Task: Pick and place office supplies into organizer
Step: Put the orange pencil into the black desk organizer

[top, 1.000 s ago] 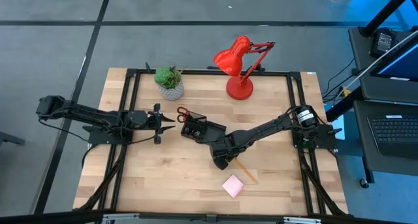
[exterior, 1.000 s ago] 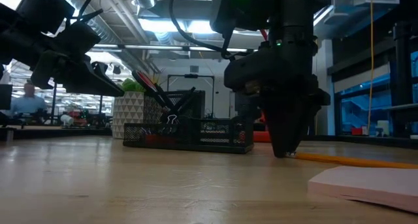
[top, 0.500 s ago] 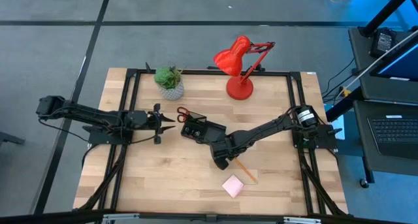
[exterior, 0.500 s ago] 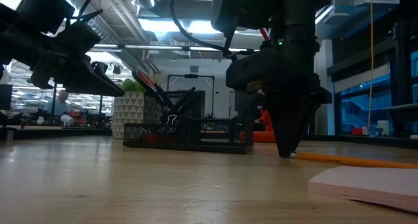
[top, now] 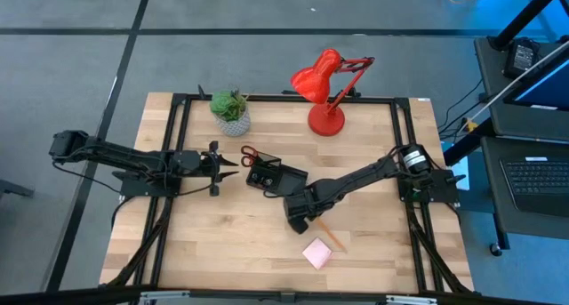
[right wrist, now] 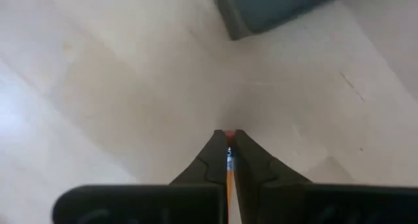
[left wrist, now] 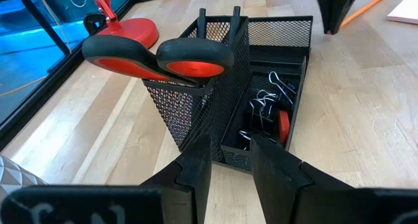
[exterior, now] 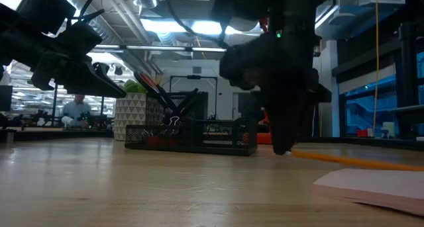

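On the table, right of the organizer: my right pincer [top: 300, 223] is down at the wood, tips clamped on the near end of the pencil [top: 332, 233]
Change: a second ago these tips stood apart around the pencil; now they are pressed together on it, and the arm has shifted a little, which I take as the start of the pick
Pencil: orange, one end in my grip and barely off the wood, the far end on the table just beside the pad [top: 316, 252]
Organizer [left wrist: 271, 87]: black mesh, near my right pincer; scissors [left wrist: 157, 56] stand in the tall section, clips [left wrist: 264, 106] and eraser [left wrist: 283, 126] lie in the low tray
Left pincer [left wrist: 230, 162]: partly open, empty, hovering just short of the organizer on its far side from the pencil
Meaning: grasp looks made; what remains is the lift and carry to the organizer, then the pad
Risk: I hold the pencil by its very end, so it may swing or slip
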